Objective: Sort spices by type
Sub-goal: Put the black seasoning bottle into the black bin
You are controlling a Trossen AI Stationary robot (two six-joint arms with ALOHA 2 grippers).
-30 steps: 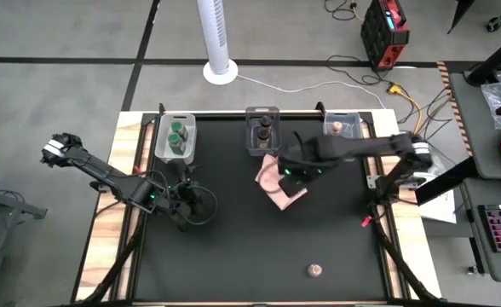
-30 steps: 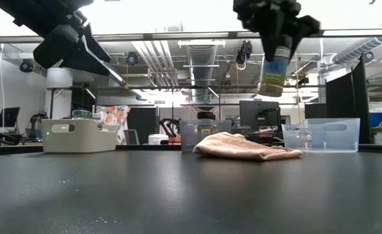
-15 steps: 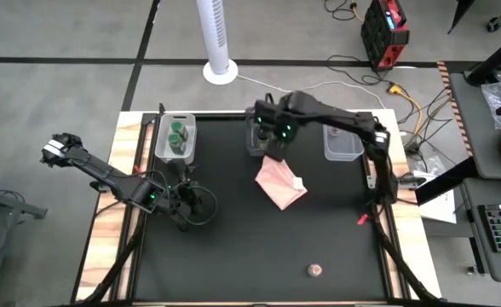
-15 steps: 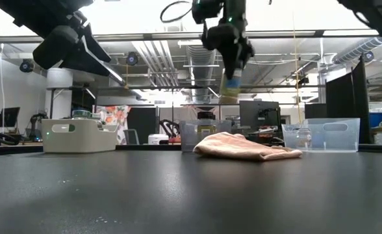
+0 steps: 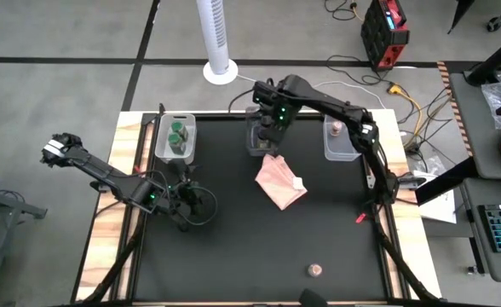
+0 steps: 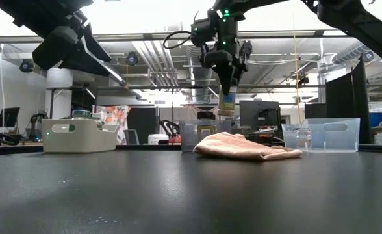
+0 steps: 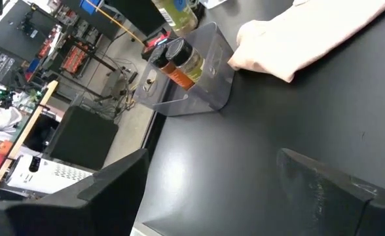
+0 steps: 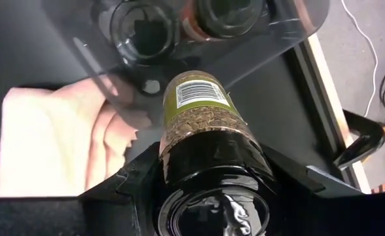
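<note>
hanging over the middle bin [image 5: 262, 136], the black-lidded jar [image 8: 199, 110] is now sitting clamped in the right gripper [image 6: 227, 97], which has swung across from above the pink cloth [image 5: 280, 182]; a drop looks close. the left gripper [image 5: 185, 203] is waiting spread wide over the black tabletop [image 5: 233, 247], ceiling ducts behind.

pink cloth [image 5: 280, 183] mid-table | 3 bins [image 5: 344, 147] along far edge
</note>
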